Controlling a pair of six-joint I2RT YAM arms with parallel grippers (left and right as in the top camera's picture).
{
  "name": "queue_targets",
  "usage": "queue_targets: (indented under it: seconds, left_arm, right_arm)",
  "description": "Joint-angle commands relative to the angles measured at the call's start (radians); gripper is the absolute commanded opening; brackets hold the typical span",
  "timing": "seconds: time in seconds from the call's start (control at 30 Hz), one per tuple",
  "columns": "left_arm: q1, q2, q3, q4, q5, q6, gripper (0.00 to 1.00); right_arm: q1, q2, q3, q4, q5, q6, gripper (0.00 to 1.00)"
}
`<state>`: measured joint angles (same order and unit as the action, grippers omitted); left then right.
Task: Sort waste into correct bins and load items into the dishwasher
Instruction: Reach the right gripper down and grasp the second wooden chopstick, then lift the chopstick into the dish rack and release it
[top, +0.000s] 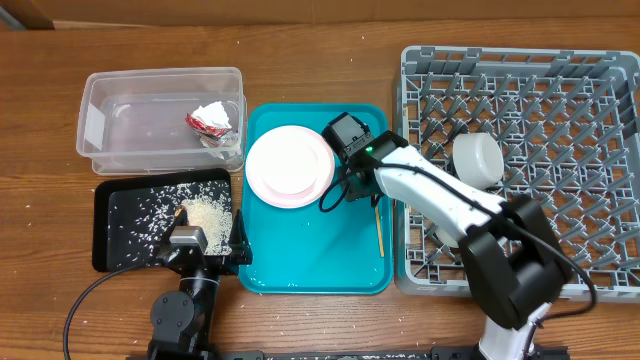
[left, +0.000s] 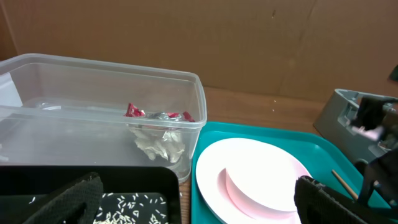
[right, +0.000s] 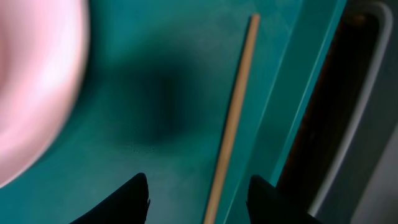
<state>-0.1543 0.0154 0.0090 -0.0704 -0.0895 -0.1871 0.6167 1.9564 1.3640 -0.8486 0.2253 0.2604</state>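
My right gripper is open low over the teal tray, its fingers either side of one wooden chopstick that lies by the tray's right edge. The pale-pink plate sits at the tray's back left. The clear tub holds the red-and-silver wrapper and the white tissue. The black tray holds rice. A pale cup stands in the grey rack. My left gripper is open and empty.
The rack stands right against the teal tray's right side. The right arm stretches from the front right across the rack's front left part and hides what lies under it. A second chopstick is not in view.
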Motion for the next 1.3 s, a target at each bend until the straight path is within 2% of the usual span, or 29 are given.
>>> queue_targets:
  seconds: [0.0, 0.07, 0.13, 0.17, 0.33, 0.47, 0.67, 0.87, 1.03, 1.27]
  left_arm:
    - [0.008, -0.011, -0.004, 0.003, 0.005, -0.011, 1.0]
    - [0.008, -0.011, -0.004, 0.003, 0.005, -0.011, 1.0]
    - [0.008, -0.011, -0.004, 0.003, 0.005, -0.011, 1.0]
    - [0.008, -0.011, -0.004, 0.003, 0.005, -0.011, 1.0]
    - [0.008, -0.011, -0.004, 0.003, 0.005, -0.011, 1.0]
    - [0.008, -0.011, -0.004, 0.003, 0.005, -0.011, 1.0]
    - [0.008, -0.011, -0.004, 0.003, 0.005, -0.011, 1.0]
    - [0.008, -0.011, -0.004, 0.003, 0.005, -0.011, 1.0]
    - [0.008, -0.011, -0.004, 0.003, 0.005, -0.011, 1.0]
    - [0.008, -0.011, -0.004, 0.003, 0.005, -0.011, 1.0]
  right_arm:
    - [-0.03, 0.036, -0.003, 0.009, 0.024, -0.003, 0.54]
    - [-0.04, 0.061, -0.003, 0.006, -0.001, -0.004, 0.53]
    - [-0.045, 0.077, -0.003, 0.002, -0.057, -0.027, 0.36]
    - [-0.045, 0.082, -0.003, -0.002, -0.095, -0.054, 0.32]
    - [-0.029, 0.082, -0.003, -0.037, -0.204, -0.16, 0.16]
    - [-0.021, 0.08, 0.005, -0.067, -0.2, -0.159, 0.04]
    - [-0.023, 0.024, 0.089, -0.118, -0.148, -0.064, 0.04]
    - [-0.05, -0.126, 0.199, -0.165, -0.038, 0.008, 0.04]
    - [-0.144, -0.203, 0.214, -0.169, 0.051, -0.002, 0.04]
    - [-0.246, -0.145, 0.185, -0.177, -0.021, -0.079, 0.04]
